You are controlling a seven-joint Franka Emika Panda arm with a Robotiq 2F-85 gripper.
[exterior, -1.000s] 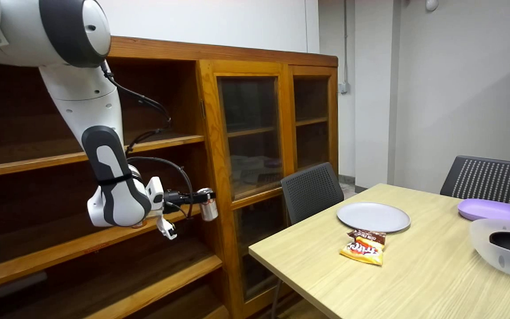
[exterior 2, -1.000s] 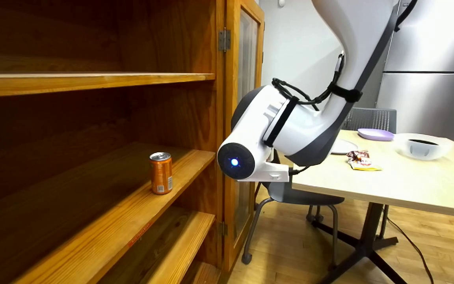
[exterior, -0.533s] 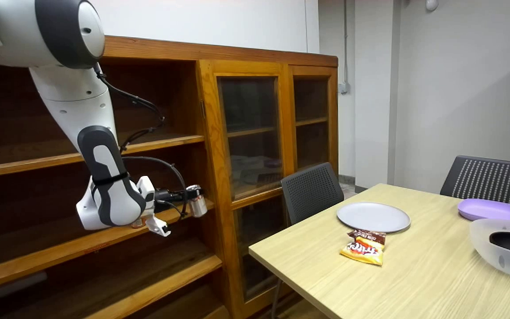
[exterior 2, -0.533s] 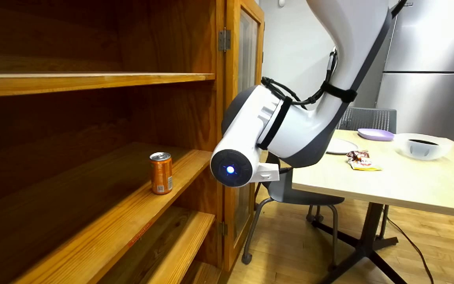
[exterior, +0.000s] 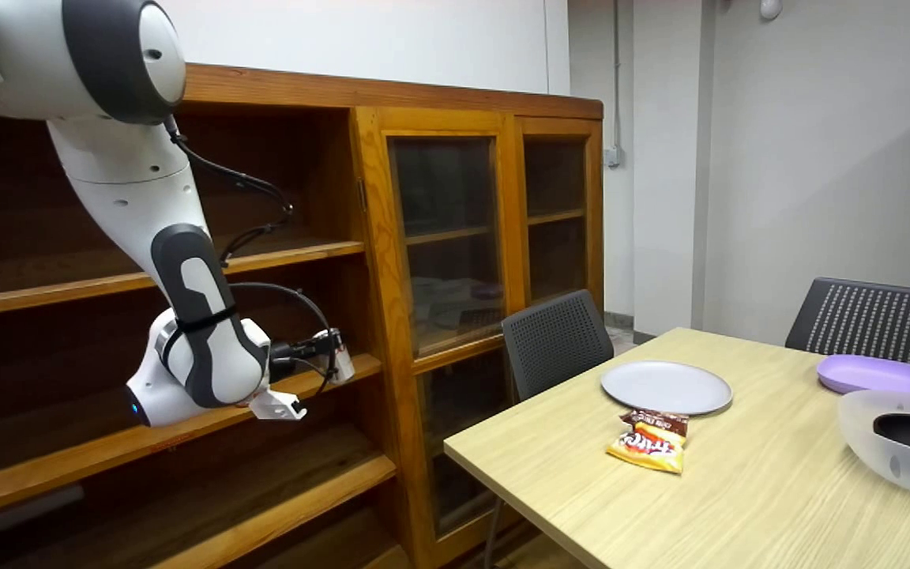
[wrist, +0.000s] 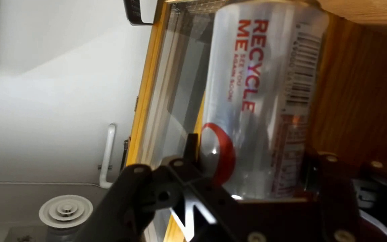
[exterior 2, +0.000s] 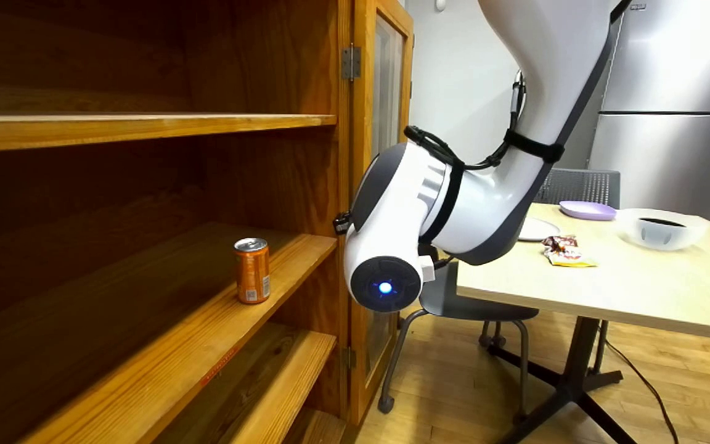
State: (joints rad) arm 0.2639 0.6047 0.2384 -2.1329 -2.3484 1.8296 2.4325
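Note:
My gripper (wrist: 252,161) is shut on a silver can (wrist: 264,77) with red lettering and a barcode, its fingers on either side of one end. In an exterior view the gripper (exterior: 322,346) holds the can (exterior: 342,365), slightly tilted, in front of the wooden bookcase, near the middle shelf and the upright beside the glass door. In an exterior view the arm hides the held can and most of the gripper. An orange can (exterior 2: 252,271) stands upright on the middle shelf (exterior 2: 164,364), near its front edge, apart from the gripper.
The bookcase has an upper shelf (exterior 2: 145,132), a lower shelf (exterior: 329,498) and a glass door (exterior: 447,237). A table (exterior: 739,506) bears a grey plate (exterior: 667,387), a snack bag (exterior: 649,442), a purple tray (exterior: 880,373) and a bowl (exterior: 874,450). A dark chair (exterior: 558,344) stands between.
The gripper, with the silver can in it, has moved left towards the open shelves. The wrist has turned and its lit end has dropped lower. The orange can has not moved.

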